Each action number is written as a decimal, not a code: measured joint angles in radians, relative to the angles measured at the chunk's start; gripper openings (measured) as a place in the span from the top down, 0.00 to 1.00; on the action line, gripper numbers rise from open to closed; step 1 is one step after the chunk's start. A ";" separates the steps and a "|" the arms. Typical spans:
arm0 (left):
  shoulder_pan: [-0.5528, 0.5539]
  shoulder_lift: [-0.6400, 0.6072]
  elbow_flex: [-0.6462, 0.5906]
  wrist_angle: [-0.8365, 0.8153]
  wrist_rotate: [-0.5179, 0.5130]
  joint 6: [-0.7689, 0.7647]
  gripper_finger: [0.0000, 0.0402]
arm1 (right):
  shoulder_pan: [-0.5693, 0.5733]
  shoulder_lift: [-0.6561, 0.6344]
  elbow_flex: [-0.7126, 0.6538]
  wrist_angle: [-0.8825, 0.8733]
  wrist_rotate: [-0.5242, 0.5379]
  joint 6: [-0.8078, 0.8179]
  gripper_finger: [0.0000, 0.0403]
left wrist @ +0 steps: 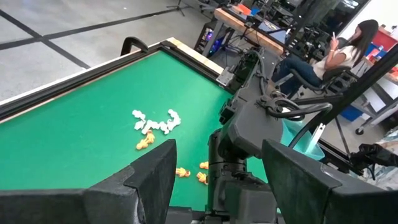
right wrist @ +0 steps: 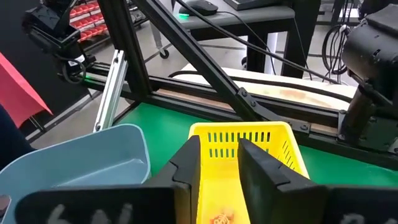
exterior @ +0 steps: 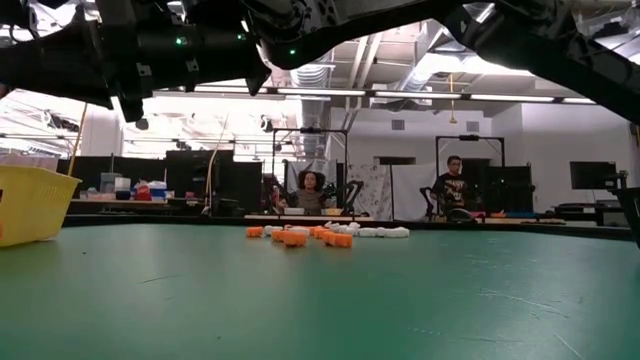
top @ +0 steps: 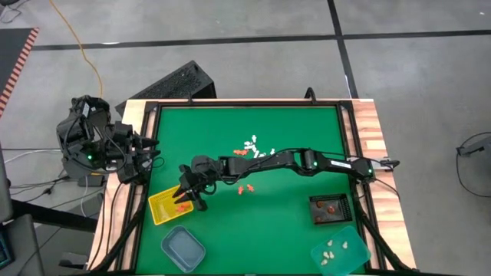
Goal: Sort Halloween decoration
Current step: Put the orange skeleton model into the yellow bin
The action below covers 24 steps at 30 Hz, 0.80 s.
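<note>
The Halloween decoration lies mid-table: small white pieces (top: pixel 252 146) and orange ones (top: pixel 244 188), seen as a low row (exterior: pixel 300 236) in the low view. My right gripper (right wrist: pixel 219 168) reaches across to the near left and hangs open over the yellow tray (right wrist: pixel 239 129), nothing between its fingers. Under the gap, an orange piece (right wrist: pixel 219 218) lies on the tray's floor. My left gripper (top: pixel 149 153) waits open at the table's left edge, holding nothing.
A pale blue tray (top: pixel 182 248) stands just nearer than the yellow one. At the near right are a black tray (top: pixel 331 208) with orange-red pieces and a teal tray (top: pixel 340 249) with white pieces. A raised black frame (top: pixel 245 103) rims the green mat.
</note>
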 joint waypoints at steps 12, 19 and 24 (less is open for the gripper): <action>0.000 0.000 0.000 0.000 0.004 0.000 0.44 | -0.066 -0.084 0.001 -0.379 0.079 0.061 0.75; 0.000 0.000 0.000 0.000 0.004 0.001 0.44 | -0.141 -0.226 0.001 -0.730 0.136 -0.070 0.75; 0.000 0.000 0.000 0.000 0.006 0.001 0.44 | -0.199 -0.354 0.002 -0.997 0.238 -0.200 0.75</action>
